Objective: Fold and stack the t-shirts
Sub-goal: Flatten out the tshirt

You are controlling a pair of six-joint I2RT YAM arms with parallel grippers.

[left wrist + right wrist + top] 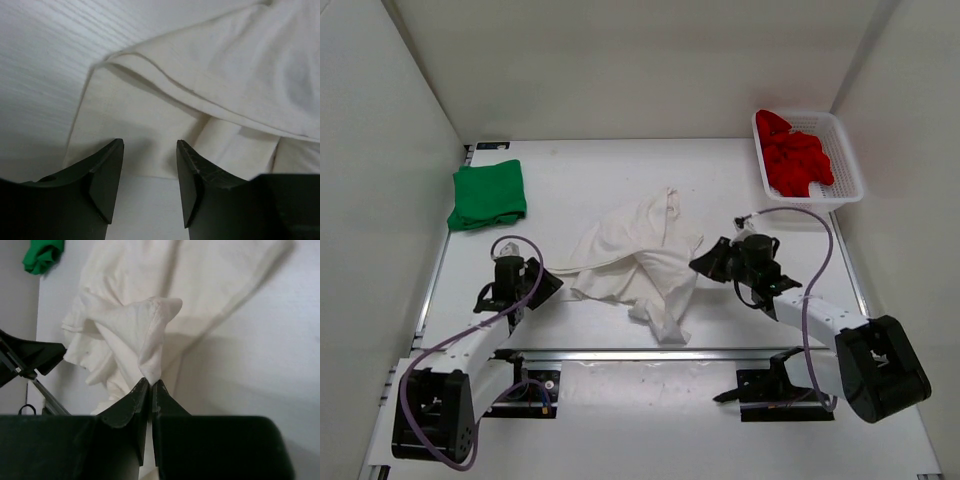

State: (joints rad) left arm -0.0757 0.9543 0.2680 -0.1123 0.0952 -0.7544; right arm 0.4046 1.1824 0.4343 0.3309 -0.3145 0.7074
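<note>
The white t-shirt [638, 255] lies crumpled in the middle of the table. My right gripper [705, 262] is at its right edge, shut on a pinched fold of the white cloth [150, 347] that rises from its fingertips. My left gripper [548, 285] stands open at the shirt's left edge, its fingers [107, 172] just short of a flat cloth corner [130, 130], with nothing between them. The green t-shirt [488, 193] lies folded at the back left. The red t-shirt [797, 158] sits bunched in the basket.
A white plastic mesh basket [847, 155] stands at the back right corner. White walls close in the table on the left, back and right. The left arm [27, 357] shows at the left of the right wrist view.
</note>
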